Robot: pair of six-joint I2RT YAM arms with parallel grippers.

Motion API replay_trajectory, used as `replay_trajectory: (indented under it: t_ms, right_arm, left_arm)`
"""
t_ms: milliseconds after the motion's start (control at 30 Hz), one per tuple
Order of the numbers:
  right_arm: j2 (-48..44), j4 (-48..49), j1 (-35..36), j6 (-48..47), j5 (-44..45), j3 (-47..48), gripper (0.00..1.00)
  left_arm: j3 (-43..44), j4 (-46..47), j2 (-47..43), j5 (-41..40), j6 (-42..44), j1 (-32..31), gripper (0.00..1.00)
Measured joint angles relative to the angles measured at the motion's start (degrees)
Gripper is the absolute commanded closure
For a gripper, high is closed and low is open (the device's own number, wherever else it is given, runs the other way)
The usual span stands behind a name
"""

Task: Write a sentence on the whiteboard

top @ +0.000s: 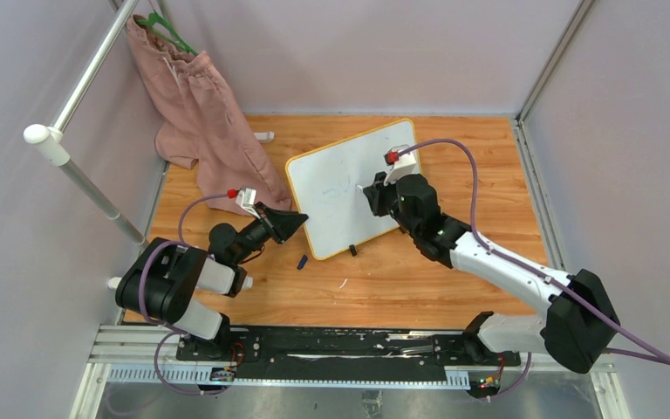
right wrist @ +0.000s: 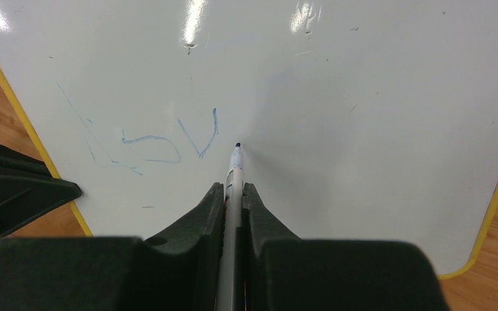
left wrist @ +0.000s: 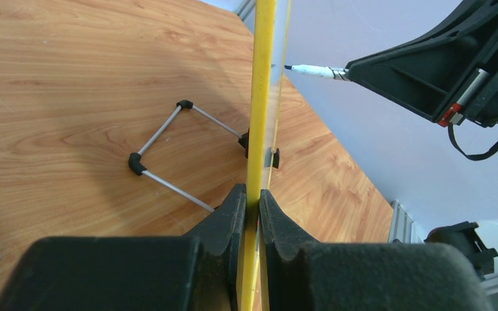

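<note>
The whiteboard (top: 349, 179), white with a yellow-orange frame, stands tilted at the middle of the wooden table. My left gripper (top: 295, 223) is shut on its left frame edge (left wrist: 259, 129), seen edge-on in the left wrist view. My right gripper (top: 372, 194) is shut on a marker (right wrist: 234, 175) whose dark tip touches the board face (right wrist: 363, 97). The sentence (right wrist: 162, 142) is faint blue strokes reading roughly "Lov", just left of the tip. The marker (left wrist: 314, 70) also shows in the left wrist view, tip at the board.
A pink garment (top: 201, 113) on a green hanger hangs from a white rail (top: 96, 61) at back left. A small dark cap (top: 302, 261) lies in front of the board. The board's wire stand (left wrist: 168, 155) rests on the table behind it. Grey walls close in both sides.
</note>
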Motion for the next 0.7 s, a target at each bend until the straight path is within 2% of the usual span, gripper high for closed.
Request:
replay_trajectory:
  t_ms: [700]
  right_arm:
    - [2.08,0.26,-3.02,3.74,-2.58,1.2,1.0]
  left_arm:
    - [0.0,-0.13,0.0,-0.04,0.04,0.0,1.0]
